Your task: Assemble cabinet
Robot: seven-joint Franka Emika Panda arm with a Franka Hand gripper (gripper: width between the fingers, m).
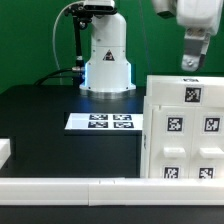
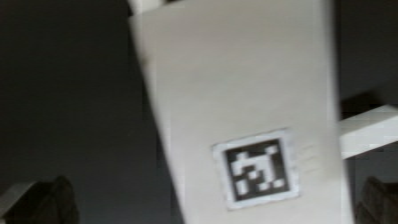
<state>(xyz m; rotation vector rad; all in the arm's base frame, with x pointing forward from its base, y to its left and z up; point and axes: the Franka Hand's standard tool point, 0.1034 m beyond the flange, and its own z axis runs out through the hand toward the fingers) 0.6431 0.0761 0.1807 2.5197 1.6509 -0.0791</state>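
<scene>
Exterior view: cabinet (image 1: pixel 184 130) cropped, gripper (image 1: pixel 191 64) partly hidden.

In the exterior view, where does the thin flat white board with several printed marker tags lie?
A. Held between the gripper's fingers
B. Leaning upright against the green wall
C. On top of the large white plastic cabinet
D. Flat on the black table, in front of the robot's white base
D: the thin flat white marker board lies flat on the black table, just in front of the robot's white base and to the exterior view's left of the large white plastic cabinet.
</scene>
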